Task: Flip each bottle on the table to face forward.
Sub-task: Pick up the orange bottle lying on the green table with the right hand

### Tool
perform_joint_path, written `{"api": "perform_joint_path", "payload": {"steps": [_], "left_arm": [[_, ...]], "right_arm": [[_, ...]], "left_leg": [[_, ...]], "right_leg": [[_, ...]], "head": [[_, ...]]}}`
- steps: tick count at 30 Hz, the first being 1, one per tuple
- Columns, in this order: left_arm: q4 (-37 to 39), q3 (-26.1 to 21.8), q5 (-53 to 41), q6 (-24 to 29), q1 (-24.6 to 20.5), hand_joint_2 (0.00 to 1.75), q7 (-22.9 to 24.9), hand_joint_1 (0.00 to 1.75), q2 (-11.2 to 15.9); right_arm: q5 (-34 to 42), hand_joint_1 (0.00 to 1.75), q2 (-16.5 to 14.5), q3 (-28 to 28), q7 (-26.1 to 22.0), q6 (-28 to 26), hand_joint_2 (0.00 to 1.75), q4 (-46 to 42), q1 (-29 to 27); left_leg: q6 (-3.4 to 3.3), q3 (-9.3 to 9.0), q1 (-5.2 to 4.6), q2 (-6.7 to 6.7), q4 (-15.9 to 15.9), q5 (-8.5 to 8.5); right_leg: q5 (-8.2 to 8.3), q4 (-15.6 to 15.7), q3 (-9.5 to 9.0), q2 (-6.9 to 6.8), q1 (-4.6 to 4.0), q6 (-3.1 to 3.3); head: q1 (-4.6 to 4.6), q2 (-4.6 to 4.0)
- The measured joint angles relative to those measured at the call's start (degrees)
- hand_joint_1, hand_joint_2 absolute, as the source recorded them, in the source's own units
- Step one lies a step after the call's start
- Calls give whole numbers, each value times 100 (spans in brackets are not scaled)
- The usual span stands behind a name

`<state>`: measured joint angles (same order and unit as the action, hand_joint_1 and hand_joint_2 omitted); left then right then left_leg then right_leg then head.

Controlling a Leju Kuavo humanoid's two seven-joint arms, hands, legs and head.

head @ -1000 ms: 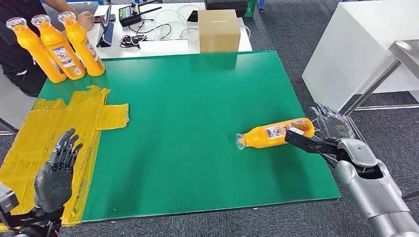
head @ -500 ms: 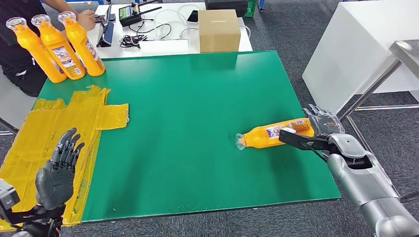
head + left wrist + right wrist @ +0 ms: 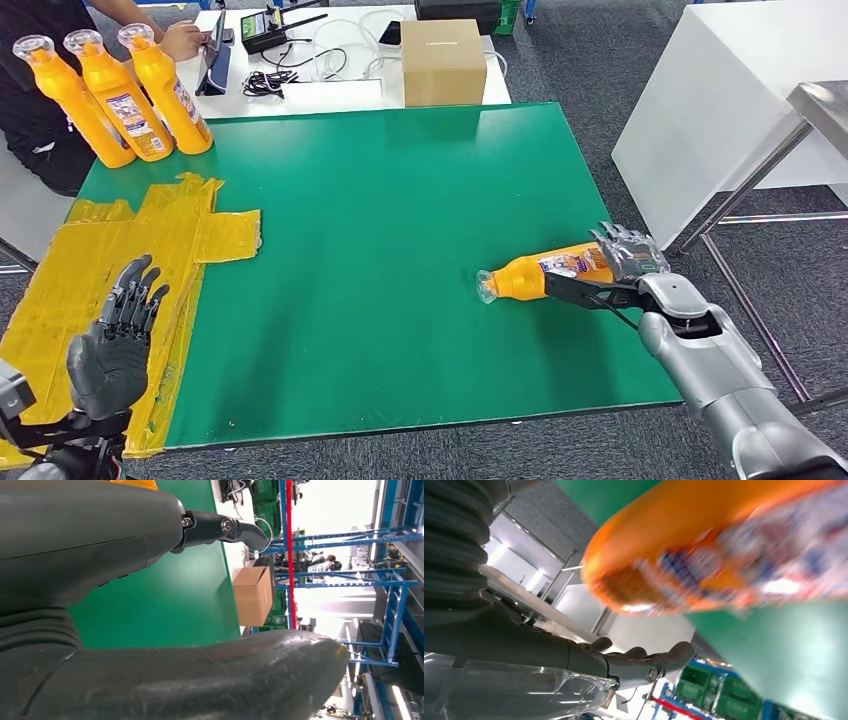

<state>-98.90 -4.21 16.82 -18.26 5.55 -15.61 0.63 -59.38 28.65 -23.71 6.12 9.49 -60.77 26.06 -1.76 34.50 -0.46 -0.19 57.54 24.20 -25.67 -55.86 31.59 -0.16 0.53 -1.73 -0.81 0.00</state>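
Bottle (image 3: 545, 273): orange, labelled, lying on its side at four o'clock on the green table (image 3: 400, 200), clear cap pointing left.
Right hand (image 3: 620, 262): fingers spread above the bottle's base, grasp uncertain.
Left hand (image 3: 112, 345): released, fingers apart.

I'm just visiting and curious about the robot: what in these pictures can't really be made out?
- Lying bottle: its base end is covered by the right hand in the head view, so contact can't be confirmed.
- Its label is blurred in the right wrist view, unreadable.
- Labels of the three standing bottles are too small in the head view.
- Person: cut off by the head view's top and left edges.
- Left hand blocks much of the left wrist view.
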Motion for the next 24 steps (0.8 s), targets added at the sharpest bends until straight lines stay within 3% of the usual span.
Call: {"api": "perform_joint_path", "payload": {"steps": [15,16,19,20,24], "left_arm": [[148,-13,143,-21,-234,0,72,0,66],[161,-11,152,-21,-248,0,75,0,72],[198,-10,178,-19,-285,0,81,0,92],[214,-9,187,-17,-294,0,81,0,97],[281,-8,245,-11,-310,0,79,0,114]], "right_arm": [[-336,0,-792,-418,-107,-443,175,1683,662],[-363,19,-842,-448,-114,-449,175,1801,726],[-449,150,-957,-531,-118,-412,175,2131,907],[-477,175,-986,-566,-120,-372,175,2240,965],[-535,175,-1045,-680,-181,-219,175,2588,1165]], "left_leg": [[1,-33,7,18,-1,1],[2,-42,7,23,-1,2],[3,-62,8,31,-2,3],[3,-66,8,32,-3,3],[5,-74,7,29,-2,-9]], "right_leg": [[0,2,-24,12,-7,1],[0,2,-31,14,-8,1],[2,4,-44,16,-8,3],[4,4,-46,17,-8,6],[14,5,-45,14,-7,16]], "head": [[1,0],[1,0],[1,0],[1,0],[2,0]]}}
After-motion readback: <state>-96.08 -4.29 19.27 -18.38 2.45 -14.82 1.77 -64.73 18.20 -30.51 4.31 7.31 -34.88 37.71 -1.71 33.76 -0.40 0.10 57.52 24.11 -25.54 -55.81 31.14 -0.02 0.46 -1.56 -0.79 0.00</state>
